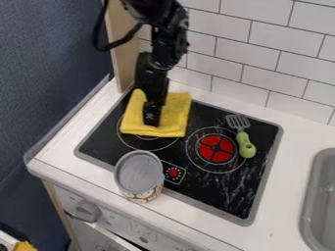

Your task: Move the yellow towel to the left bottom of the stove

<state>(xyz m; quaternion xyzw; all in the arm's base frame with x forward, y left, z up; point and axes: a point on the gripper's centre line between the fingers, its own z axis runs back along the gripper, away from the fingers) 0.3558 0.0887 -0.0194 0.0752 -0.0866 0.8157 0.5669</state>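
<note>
A lidded can (139, 172) stands at the stove's (203, 193) near edge; the gripper (152, 116) hangs down at the yellow towel (175, 112) on the far left burner, open or closed I can't tell; rightward, a green-handled spatula (246, 146), then a sink (313, 196).

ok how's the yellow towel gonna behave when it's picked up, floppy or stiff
Most likely floppy: the towel is soft-looking cloth with rounded, uneven edges, so its corners should droop. It's probably light for its size, being just fabric. If pushed, it may slide or bunch up, since the stove looks smooth and flat.
</note>
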